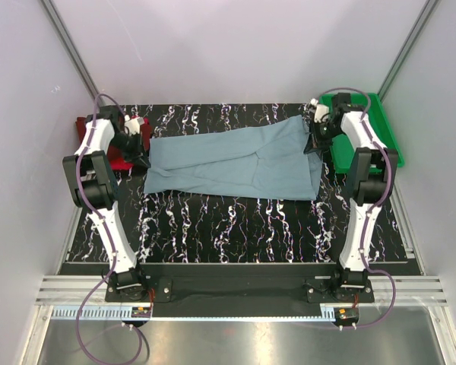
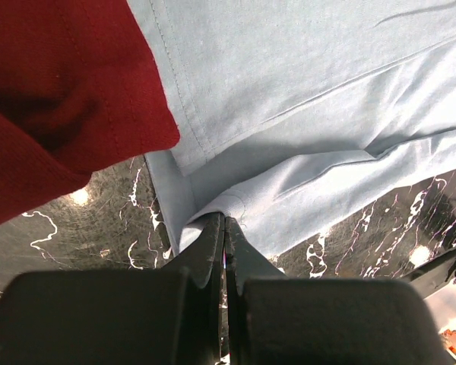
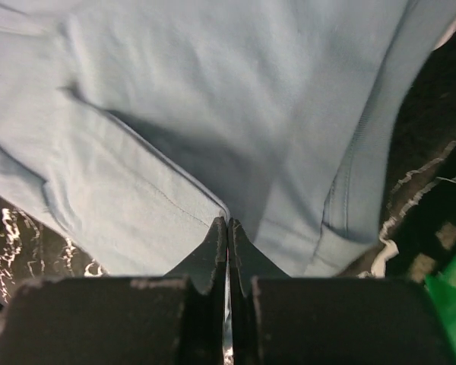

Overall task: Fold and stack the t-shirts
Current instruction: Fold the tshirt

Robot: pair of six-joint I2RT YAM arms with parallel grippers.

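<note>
Right gripper (image 3: pixel 228 222): black jaws pressed tight together, tips nipping the edge of the dusty grey-blue soft cloth t-shirt (image 3: pixel 213 91). Cloth fills everything ahead of the jaws, with a stitched fold of it left of them. To their right, black white-veined tabletop (image 3: pixel 433 137), then a bright green plastic tray (image 3: pixel 454 304) corner.

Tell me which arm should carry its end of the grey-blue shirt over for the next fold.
Right, probably. Both pinch the grey-blue t-shirt, but the right gripper has open cloth ahead, while the left gripper has the red t-shirt close beside it.
</note>
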